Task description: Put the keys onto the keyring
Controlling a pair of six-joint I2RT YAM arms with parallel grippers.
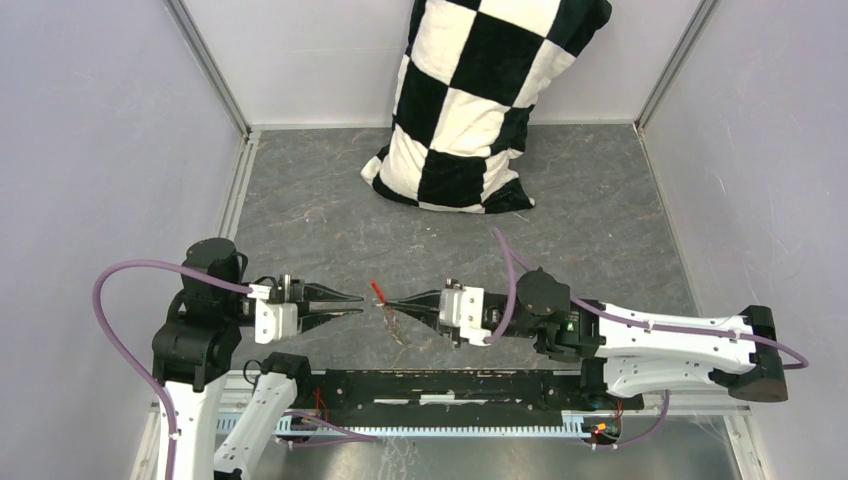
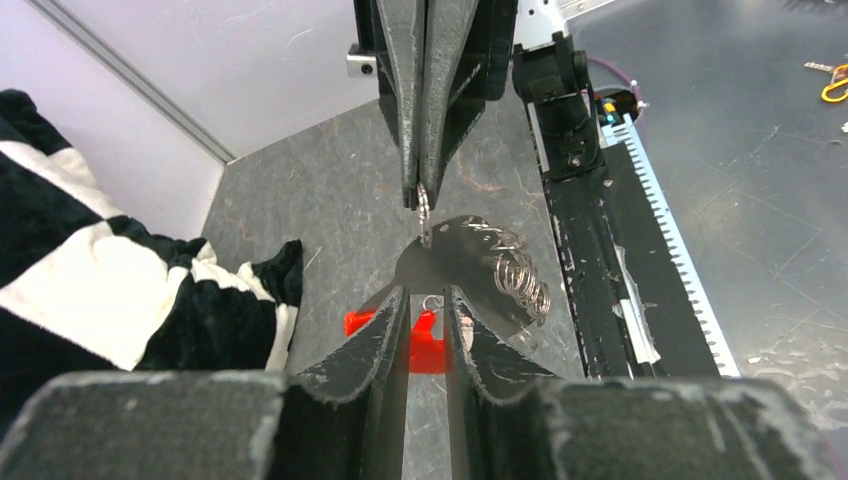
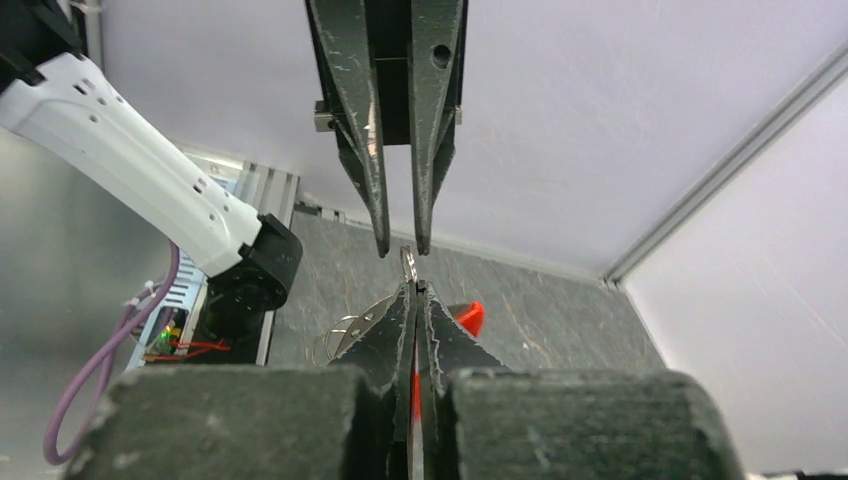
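Observation:
My right gripper (image 1: 386,305) is shut on the keyring. A small silver ring (image 3: 408,262) sticks out past its fingertips, and red shows between its jaws. The fob's red part (image 1: 377,291) juts out on the far side, also in the right wrist view (image 3: 470,316). The thin wire rings (image 1: 396,326) hang below, coiled in the left wrist view (image 2: 518,278). My left gripper (image 1: 356,301) faces it tip to tip, a short gap away, open narrowly and empty. The red part (image 2: 428,350) shows through its gap. The green-headed key is out of view. I cannot pick out a separate red-headed key.
A black-and-white checkered pillow (image 1: 470,100) leans on the back wall, also in the left wrist view (image 2: 100,290). A black rail (image 1: 450,385) runs along the near table edge between the arm bases. Pale enclosure walls stand on the left, right and back.

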